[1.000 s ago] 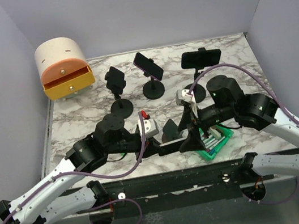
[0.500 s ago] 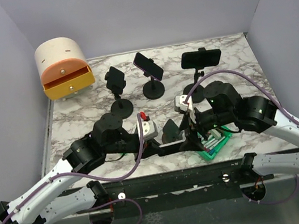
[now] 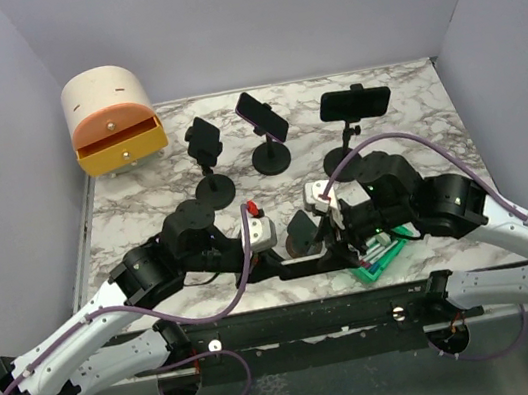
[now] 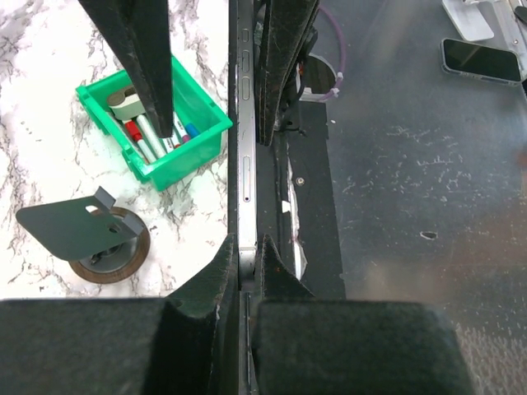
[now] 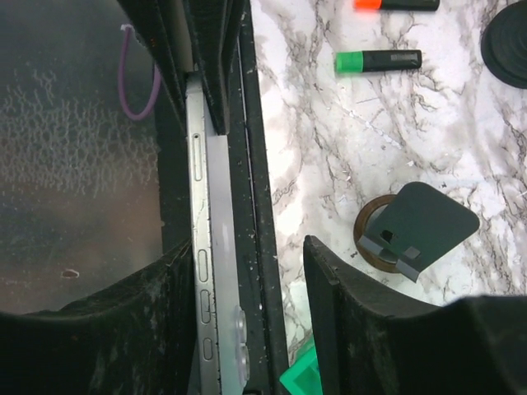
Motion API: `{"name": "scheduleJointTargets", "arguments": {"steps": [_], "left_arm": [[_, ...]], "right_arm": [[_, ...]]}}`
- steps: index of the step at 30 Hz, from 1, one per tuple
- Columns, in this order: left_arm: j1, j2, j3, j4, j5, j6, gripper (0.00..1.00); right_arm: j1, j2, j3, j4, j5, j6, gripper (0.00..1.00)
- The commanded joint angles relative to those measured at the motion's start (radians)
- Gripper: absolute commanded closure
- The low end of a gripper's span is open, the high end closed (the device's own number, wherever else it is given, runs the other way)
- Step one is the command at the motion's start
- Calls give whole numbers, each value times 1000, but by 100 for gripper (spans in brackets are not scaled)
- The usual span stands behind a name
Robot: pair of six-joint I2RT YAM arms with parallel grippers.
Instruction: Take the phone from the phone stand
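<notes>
A slim phone (image 4: 245,164) with a silver edge is held edge-on above the table's near edge, with my left gripper (image 4: 244,255) shut on one end of it. My right gripper (image 5: 247,247) stands open around the other end of the phone (image 5: 210,247). One of its fingers lies against the phone's edge, and a gap shows at the other finger. The empty phone stand (image 3: 300,232), a dark plate on a round base, sits on the marble just behind the phone (image 3: 305,260). The same stand (image 5: 416,222) is also in the right wrist view.
A green bin (image 4: 156,123) of markers sits beside the right gripper. A green marker (image 5: 379,59) lies loose on the marble. Three more stands with phones (image 3: 261,117) stand at the back, and an orange-drawered box (image 3: 112,116) sits at the back left.
My right gripper is still at the phone's free end and its jaws have narrowed around it. The left gripper holds the phone as before.
</notes>
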Motion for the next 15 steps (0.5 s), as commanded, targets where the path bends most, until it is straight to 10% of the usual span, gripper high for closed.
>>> {"name": "scheduleJointTargets", "arguments": {"steps": [1, 7, 9, 15], "left_arm": [[-5, -12, 21, 44, 63, 19, 100], [-5, -15, 27, 45, 58, 32, 99], [-5, -18, 27, 48, 59, 38, 74], [-5, -35, 26, 65, 33, 35, 44]], "right_arm": [[9, 3, -4, -37, 18, -20, 49], [10, -9, -4, -33, -5, -23, 86], [10, -16, -6, -27, -4, -21, 99], [10, -38, -12, -2, -25, -8, 99]]}}
